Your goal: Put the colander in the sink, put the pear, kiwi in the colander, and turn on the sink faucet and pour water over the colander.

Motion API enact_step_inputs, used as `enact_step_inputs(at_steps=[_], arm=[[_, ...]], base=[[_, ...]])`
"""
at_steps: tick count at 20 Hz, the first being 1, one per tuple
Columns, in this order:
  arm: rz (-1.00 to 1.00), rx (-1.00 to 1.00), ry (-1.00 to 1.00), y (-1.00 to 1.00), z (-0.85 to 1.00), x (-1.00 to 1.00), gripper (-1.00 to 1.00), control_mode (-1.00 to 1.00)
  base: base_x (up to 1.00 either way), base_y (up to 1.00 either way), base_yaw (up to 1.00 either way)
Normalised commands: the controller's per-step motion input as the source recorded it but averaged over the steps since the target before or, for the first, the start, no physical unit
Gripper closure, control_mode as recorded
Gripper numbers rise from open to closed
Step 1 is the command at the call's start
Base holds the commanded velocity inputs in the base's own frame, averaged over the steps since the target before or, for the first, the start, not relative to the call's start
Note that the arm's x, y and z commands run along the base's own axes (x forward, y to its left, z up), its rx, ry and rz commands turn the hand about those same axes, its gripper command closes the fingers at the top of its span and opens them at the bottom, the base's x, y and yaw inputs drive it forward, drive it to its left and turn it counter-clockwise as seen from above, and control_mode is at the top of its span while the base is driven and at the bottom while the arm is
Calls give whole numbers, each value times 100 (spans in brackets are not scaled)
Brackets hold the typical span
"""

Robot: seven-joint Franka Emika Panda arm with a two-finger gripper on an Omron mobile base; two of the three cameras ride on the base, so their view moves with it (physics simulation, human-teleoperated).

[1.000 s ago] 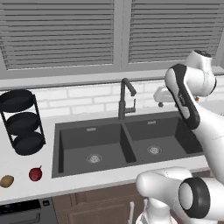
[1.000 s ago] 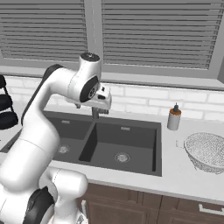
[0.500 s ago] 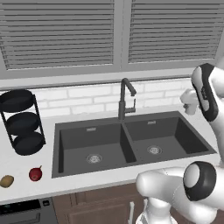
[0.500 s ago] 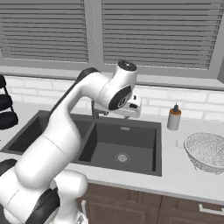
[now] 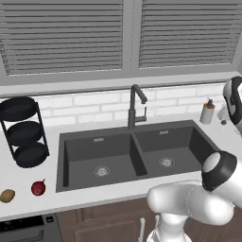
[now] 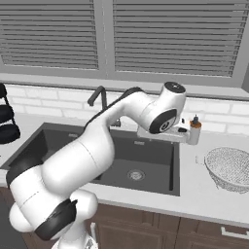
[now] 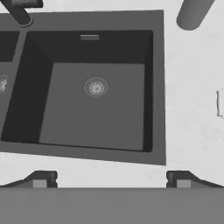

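The silvery speckled colander (image 6: 231,167) rests on the counter right of the dark double-basin sink (image 6: 160,182). On the counter left of the sink lie the dark-red pear (image 5: 38,187) and the tan kiwi (image 5: 7,195). The dark gooseneck faucet (image 5: 135,107) stands behind the divider between the basins. My gripper (image 7: 111,178) hangs open and holds nothing, high above the front rim of the right basin, whose drain (image 7: 96,86) shows below. In the right base view the gripper (image 6: 181,137) is beside the soap bottle, well left of the colander.
A soap dispenser bottle (image 6: 194,130) stands behind the sink's right corner, close to my hand. A black three-tier round rack (image 5: 22,132) stands at the far left. A tiled wall and a shuttered window run behind the counter.
My arm has swung rightward across the sink, from near the faucet to the right basin beside the soap bottle. The fruits and the colander have not moved.
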Motion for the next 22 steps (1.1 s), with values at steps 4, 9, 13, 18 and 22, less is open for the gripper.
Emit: enact_step_inputs(at_steps=[4,9,13,18,22], arm=[[0,-26,0,-74,-58,0,-100,-100],[0,-29,0,-68,-39,0,-100,-100],[1,-24,0,-65,-21,0,-100,-100],[3,-15,0,-54,-4,0,-100,-100],[6,-4,0,-44,-1,0,-100,-100]], base=[[0,0,0],[0,0,0],[0,0,0],[0,0,0],[0,0,0]])
